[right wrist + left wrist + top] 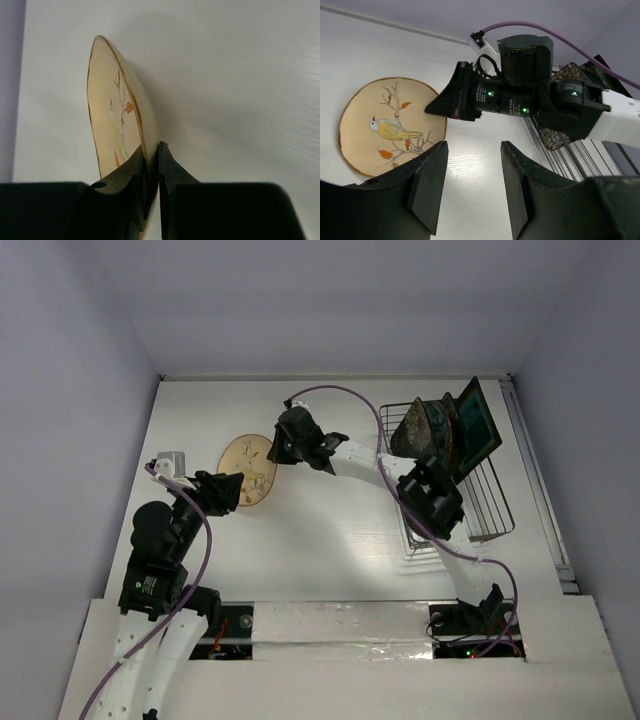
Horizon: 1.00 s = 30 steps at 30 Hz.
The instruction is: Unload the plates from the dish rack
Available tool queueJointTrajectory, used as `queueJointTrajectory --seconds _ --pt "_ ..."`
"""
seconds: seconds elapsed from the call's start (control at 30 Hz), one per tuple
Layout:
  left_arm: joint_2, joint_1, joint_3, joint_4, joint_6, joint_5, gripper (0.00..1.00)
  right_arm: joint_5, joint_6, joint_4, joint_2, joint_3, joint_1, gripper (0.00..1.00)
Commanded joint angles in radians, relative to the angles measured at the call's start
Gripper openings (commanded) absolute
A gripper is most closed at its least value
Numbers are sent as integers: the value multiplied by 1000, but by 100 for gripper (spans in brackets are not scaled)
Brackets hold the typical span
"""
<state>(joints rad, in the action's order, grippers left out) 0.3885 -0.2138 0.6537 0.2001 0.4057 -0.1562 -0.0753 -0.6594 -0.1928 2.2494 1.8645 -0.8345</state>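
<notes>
One round glossy tan plate (112, 100), rim pinched in right hand (152, 150); left hand (473, 152) apart.

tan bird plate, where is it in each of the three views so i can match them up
Top external: the tan bird plate lies left of centre, far left of the dish rack.
Left wrist: the plate fills the left half, bird side facing the camera.
Right wrist: the plate is seen edge-on, left of centre.
Shared landmark: the right hand, pinching the plate's rim in all three views.
</notes>
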Motion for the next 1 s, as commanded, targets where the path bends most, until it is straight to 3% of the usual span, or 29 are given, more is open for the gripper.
queueJointTrajectory --seconds 0.0,0.2,0.37,0.53,0.77,0.97 --pt "-7 4 24 -33 2 -3 43 52 -180 263 -28 124 3 0" --pt "-7 4 23 -34 2 -9 43 52 -295 247 88 137 -8 1" --pt "-7 4 21 -36 2 -13 43 68 -345 259 139 125 -8 32" --pt "-5 4 20 -36 2 -14 43 129 -381 296 162 124 -8 51" --pt "-4 4 20 -41 2 -22 43 75 -315 242 95 65 -8 94" --pt "-4 4 18 -41 2 -22 43 -70 -157 113 -20 58 -8 100"
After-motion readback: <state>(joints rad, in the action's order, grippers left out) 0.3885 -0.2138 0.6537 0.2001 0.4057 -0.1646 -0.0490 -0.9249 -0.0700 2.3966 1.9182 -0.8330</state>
